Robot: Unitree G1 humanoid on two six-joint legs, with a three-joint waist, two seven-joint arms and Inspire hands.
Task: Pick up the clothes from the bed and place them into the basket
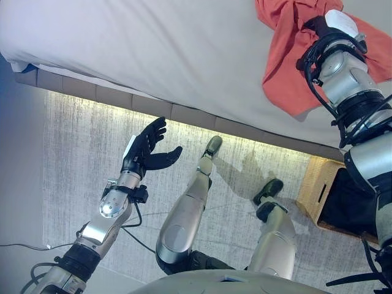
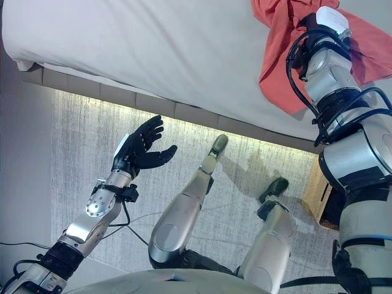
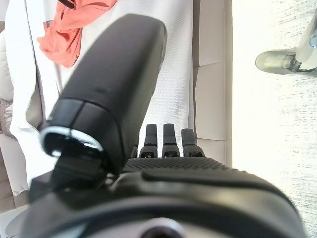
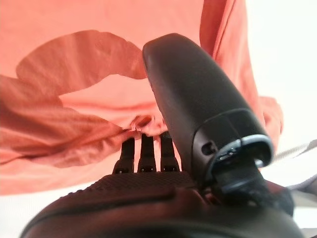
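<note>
Right hand upper right, fingers bunching soft, limp orange shirt on bed; best grabbed mid-fold. Left hand wide, idle.

Right hand fingertips buried in crumpled orange cloth garment; woven wicker basket partly hidden behind arm.
</note>
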